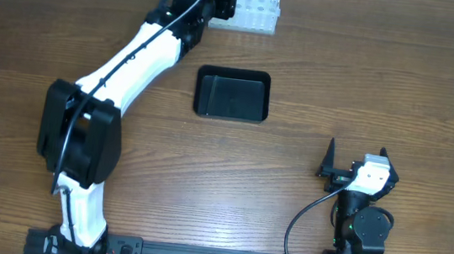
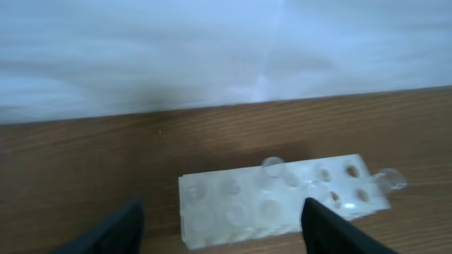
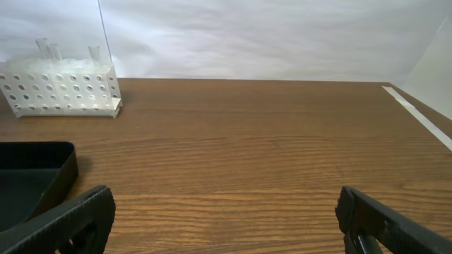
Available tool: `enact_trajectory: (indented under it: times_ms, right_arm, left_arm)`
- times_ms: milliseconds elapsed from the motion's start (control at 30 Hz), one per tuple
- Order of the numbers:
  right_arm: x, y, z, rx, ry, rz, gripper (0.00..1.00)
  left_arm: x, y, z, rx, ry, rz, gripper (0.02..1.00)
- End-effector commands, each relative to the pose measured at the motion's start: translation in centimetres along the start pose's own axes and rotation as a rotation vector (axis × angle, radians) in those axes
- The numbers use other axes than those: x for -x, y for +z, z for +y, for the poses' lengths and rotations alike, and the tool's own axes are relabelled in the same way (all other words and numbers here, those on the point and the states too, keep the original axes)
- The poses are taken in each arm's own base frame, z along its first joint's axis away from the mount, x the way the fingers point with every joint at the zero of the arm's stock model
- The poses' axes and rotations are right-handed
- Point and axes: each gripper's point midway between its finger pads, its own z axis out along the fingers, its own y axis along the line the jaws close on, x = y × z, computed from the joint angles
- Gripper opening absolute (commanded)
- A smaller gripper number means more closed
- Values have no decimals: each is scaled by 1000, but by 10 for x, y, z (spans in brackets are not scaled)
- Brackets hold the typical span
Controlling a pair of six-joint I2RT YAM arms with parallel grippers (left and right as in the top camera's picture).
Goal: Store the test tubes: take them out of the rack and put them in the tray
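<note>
Left gripper [image 2: 224, 227] jaws wide open, empty, above rack [image 2: 282, 197]; right gripper [image 3: 226, 220] jaws wide open, empty.

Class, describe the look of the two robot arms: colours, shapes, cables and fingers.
The left arm has a long white shell between bulky black joints, with a thin black cable along it. The right arm is mostly black with a white wrist block and a looping black cable. Both have black, wedge-shaped fingers.
</note>
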Motion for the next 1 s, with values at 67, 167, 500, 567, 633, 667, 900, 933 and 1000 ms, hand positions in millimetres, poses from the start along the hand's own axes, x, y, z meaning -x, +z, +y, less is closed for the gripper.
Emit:
enact_trajectory:
  times_ms: [67, 167, 500, 567, 633, 667, 900, 933, 1000]
  right_arm:
    - [-3, 0, -1, -1, -4, 4, 991]
    - [-3, 0, -1, -1, -4, 4, 993]
    - [-3, 0, -1, -1, -4, 4, 991]
    - [-3, 0, -1, -1, -4, 4, 991]
    - [-3, 0, -1, -1, -4, 4, 991]
    - [-3, 0, -1, -1, -4, 4, 991]
    - [-3, 0, -1, -1, -4, 4, 993]
    - [-3, 0, -1, -1, -4, 4, 993]
    - [-3, 0, -1, -1, -4, 4, 991]
  left_arm:
    - [-18, 25, -4, -91, 90, 11, 768]
    - [-21, 32, -4, -94, 113, 4, 772]
    - [-31, 54, -4, -105, 113, -26, 776]
    - [-32, 58, -5, -108, 113, -31, 776]
    - [-33, 62, -6, -109, 113, -32, 776]
    - [-33, 65, -6, -110, 113, -32, 776]
    - [-34, 73, -9, -125, 112, -54, 779]
    - [-33, 74, -10, -127, 112, -60, 779]
    - [-32, 75, -11, -135, 111, -72, 779]
